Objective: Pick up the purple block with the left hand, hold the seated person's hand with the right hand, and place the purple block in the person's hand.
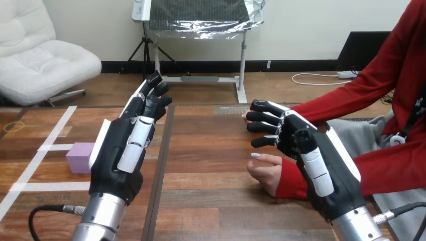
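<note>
The purple block (79, 156) lies on the wooden table (211, 201) at the left, its right part hidden behind my left hand (125, 145). That hand is raised above the table just right of the block, open with straight fingers pointing away. My right hand (301, 145) hovers at the right, open, its fingers reaching leftward. Below and left of it, the person's nearer hand (266, 171) rests on the table with curled fingers and a red cuff. A tip of the person's farther hand (245, 116) peeks out behind my right fingertips. I cannot tell whether they touch.
White tape lines (55, 131) mark the table's left part around the block. A dark seam (162, 165) runs down the tabletop between my hands. The person's red sleeve (387, 150) fills the right side.
</note>
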`<action>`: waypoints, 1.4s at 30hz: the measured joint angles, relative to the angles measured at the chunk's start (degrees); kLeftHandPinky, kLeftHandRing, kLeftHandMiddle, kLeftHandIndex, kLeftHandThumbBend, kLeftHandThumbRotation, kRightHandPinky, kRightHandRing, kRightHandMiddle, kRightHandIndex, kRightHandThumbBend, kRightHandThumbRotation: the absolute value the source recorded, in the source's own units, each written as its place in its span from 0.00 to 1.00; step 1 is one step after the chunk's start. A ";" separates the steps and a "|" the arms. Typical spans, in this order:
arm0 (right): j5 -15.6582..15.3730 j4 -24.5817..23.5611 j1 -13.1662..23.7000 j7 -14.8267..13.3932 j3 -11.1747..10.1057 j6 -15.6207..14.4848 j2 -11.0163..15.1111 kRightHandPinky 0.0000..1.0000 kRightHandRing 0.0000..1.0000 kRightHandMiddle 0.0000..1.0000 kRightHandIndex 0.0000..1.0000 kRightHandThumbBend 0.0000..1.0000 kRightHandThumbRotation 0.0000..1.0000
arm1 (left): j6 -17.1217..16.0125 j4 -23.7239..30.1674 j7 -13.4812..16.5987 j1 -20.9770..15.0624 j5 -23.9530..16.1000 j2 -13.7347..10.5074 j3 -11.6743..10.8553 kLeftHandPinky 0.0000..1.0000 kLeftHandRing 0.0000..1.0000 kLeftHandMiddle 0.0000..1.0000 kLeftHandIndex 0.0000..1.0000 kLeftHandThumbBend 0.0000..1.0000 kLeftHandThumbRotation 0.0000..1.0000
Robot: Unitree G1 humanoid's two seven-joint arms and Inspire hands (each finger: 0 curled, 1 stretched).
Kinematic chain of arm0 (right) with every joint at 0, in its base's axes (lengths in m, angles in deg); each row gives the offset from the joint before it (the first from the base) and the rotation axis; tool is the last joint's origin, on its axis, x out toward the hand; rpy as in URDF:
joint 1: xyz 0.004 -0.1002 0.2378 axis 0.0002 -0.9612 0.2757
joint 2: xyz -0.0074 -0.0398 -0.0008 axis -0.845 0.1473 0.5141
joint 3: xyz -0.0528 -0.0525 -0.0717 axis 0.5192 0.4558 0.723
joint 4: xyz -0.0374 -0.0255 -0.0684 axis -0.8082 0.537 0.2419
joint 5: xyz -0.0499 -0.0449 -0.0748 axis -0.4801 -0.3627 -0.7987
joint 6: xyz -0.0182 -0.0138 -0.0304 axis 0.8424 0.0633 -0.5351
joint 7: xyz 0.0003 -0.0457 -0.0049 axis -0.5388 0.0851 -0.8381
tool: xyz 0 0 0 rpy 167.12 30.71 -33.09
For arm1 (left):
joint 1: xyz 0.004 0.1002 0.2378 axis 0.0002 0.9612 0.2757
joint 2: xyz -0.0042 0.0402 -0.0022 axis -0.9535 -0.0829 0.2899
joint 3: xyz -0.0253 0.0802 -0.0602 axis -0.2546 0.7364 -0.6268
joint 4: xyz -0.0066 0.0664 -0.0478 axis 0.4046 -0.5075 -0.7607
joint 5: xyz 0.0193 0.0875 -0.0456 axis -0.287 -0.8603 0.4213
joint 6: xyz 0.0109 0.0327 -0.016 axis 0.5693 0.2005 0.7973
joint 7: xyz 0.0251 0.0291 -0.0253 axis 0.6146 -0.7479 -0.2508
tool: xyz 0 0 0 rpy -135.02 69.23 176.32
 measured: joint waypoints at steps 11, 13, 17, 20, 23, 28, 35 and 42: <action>0.02 0.00 0.00 -0.01 -0.05 -0.11 0.00 0.66 0.77 0.79 0.80 0.82 0.99 | -0.95 -3.53 1.16 -1.65 -2.14 -0.49 -0.40 0.92 0.89 0.90 0.89 0.55 0.80; 0.02 0.00 0.00 -0.01 -0.06 -0.11 0.00 0.66 0.77 0.79 0.80 0.83 0.99 | -0.97 -4.52 1.40 -2.18 -2.44 -0.66 -0.53 0.91 0.89 0.90 0.89 0.57 0.79; 0.01 0.00 0.00 -0.01 -0.06 -0.11 0.00 0.66 0.77 0.79 0.80 0.83 1.00 | -1.47 -7.02 2.17 -3.54 -4.08 -1.53 -0.79 0.88 0.89 0.90 0.90 0.59 0.79; 0.02 0.00 0.00 -0.01 -0.07 -0.11 0.00 0.66 0.77 0.79 0.80 0.83 1.00 | -1.73 -8.89 2.79 -4.71 -5.79 -2.64 -0.92 0.88 0.89 0.90 0.90 0.60 0.79; 0.02 0.00 0.00 -0.01 -0.08 -0.12 0.00 0.66 0.77 0.79 0.80 0.84 0.99 | -1.93 -10.70 3.47 -6.02 -7.59 -3.86 -1.21 0.88 0.89 0.90 0.90 0.59 0.79; 0.03 0.00 0.00 0.00 -0.11 -0.13 0.00 0.67 0.77 0.79 0.80 0.84 0.99 | -3.01 -14.32 4.12 -8.51 -9.33 -5.95 -2.01 0.91 0.91 0.91 0.91 0.54 0.78; 0.10 0.00 -0.01 0.09 -0.12 -0.13 -0.01 0.68 0.78 0.80 0.80 0.83 0.99 | -4.34 -19.71 5.29 -12.37 -10.51 -8.50 -3.15 0.92 0.91 0.92 0.91 0.48 0.72; 0.10 0.00 -0.02 0.11 -0.12 -0.13 -0.03 0.68 0.77 0.80 0.80 0.83 0.98 | -5.68 -25.74 7.03 -16.49 -12.62 -10.75 -3.72 0.89 0.91 0.92 0.91 0.48 0.69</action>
